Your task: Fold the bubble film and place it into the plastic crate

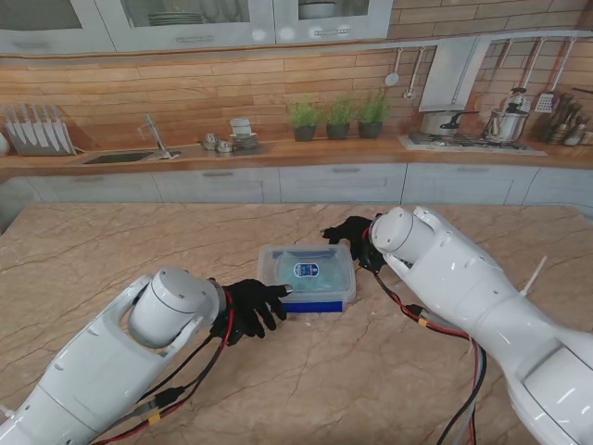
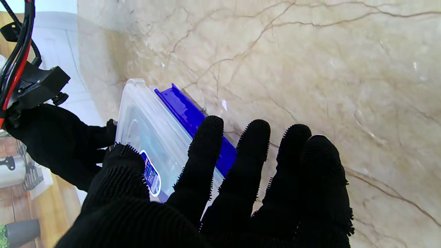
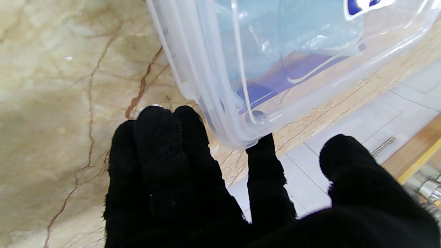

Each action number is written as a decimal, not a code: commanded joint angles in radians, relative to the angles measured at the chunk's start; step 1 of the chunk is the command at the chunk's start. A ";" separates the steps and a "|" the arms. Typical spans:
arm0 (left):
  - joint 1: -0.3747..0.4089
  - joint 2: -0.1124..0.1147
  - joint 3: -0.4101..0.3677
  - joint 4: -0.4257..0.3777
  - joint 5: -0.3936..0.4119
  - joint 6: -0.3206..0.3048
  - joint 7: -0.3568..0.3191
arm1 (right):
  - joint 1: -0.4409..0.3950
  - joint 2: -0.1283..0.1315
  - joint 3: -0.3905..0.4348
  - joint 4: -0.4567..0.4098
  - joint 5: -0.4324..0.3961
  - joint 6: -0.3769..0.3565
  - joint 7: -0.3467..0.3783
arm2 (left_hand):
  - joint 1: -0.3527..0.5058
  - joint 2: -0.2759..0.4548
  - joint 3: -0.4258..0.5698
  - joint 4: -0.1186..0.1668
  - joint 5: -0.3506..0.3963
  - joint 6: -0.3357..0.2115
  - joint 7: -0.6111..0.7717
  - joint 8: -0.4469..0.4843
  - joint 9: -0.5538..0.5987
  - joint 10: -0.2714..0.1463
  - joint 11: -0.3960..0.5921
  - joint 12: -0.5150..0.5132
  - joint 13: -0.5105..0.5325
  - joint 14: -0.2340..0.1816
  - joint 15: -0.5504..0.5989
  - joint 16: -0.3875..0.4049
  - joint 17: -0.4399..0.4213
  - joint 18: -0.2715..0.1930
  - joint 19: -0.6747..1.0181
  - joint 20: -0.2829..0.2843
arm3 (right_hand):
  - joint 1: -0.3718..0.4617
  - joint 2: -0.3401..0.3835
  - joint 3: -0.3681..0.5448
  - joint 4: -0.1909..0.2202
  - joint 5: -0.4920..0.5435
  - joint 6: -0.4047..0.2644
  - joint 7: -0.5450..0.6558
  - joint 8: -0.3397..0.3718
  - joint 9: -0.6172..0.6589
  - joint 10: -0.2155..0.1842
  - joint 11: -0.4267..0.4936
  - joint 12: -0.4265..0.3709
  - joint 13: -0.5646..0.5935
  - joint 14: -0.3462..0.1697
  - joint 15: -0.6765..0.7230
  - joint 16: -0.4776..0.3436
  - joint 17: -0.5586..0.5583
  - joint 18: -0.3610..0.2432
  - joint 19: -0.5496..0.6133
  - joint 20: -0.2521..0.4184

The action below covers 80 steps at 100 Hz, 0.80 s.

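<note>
The clear plastic crate (image 1: 306, 274) stands in the middle of the marble table, with a transparent lid bearing a blue label and a blue latch (image 2: 186, 110) on its near side. Pale bubble film (image 3: 275, 44) lies inside it, seen through the wall. My left hand (image 1: 252, 306) is at the crate's near left corner with its fingers spread, the thumb over the lid (image 2: 144, 131) and holding nothing. My right hand (image 1: 352, 239) is at the far right corner, open, one fingertip (image 3: 263, 144) touching the crate's corner (image 3: 241, 103).
Bare marble table (image 1: 111, 250) surrounds the crate on all sides. Red and black cables (image 1: 445, 329) hang along both forearms. Beyond the table runs a kitchen counter (image 1: 278, 153) with a sink, potted plants and pots.
</note>
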 commanded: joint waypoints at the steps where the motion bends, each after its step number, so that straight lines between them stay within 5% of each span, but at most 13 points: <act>1: 0.003 -0.013 0.002 0.002 -0.013 -0.004 -0.004 | -0.017 0.011 0.002 -0.021 -0.009 0.007 0.015 | 0.022 0.022 -0.005 0.018 0.015 -0.024 -0.027 -0.012 -0.024 0.010 -0.009 -0.007 -0.014 0.011 -0.006 -0.001 -0.012 -0.019 0.000 -0.010 | -0.008 -0.020 0.004 -0.017 0.069 -0.029 0.056 -0.001 -0.007 0.016 -0.005 -0.005 -0.023 0.008 -0.008 0.008 -0.003 -0.038 0.024 0.006; 34: -0.008 -0.011 0.004 0.000 0.057 0.023 0.020 | -0.076 0.073 0.023 -0.136 -0.040 0.065 0.106 | 0.015 0.022 -0.006 0.018 0.019 -0.014 -0.044 -0.024 -0.021 0.008 -0.003 -0.005 -0.008 0.009 -0.001 0.004 -0.005 -0.021 0.004 -0.010 | 0.025 -0.004 -0.013 -0.014 0.167 0.021 0.092 -0.018 0.013 0.017 -0.003 -0.006 -0.011 0.013 -0.006 0.009 0.001 -0.040 0.025 0.009; 80: -0.059 0.012 0.058 0.012 0.223 0.089 0.021 | -0.262 0.154 0.124 -0.405 -0.095 0.204 0.178 | 0.008 0.010 -0.005 0.019 0.031 0.001 0.080 0.031 0.043 -0.010 0.068 0.041 0.059 0.016 0.074 0.039 0.071 -0.018 0.055 0.007 | 0.064 0.007 -0.038 -0.008 0.230 0.051 0.132 -0.011 0.052 0.011 0.002 -0.011 0.016 0.022 -0.003 0.003 0.017 -0.036 0.028 0.013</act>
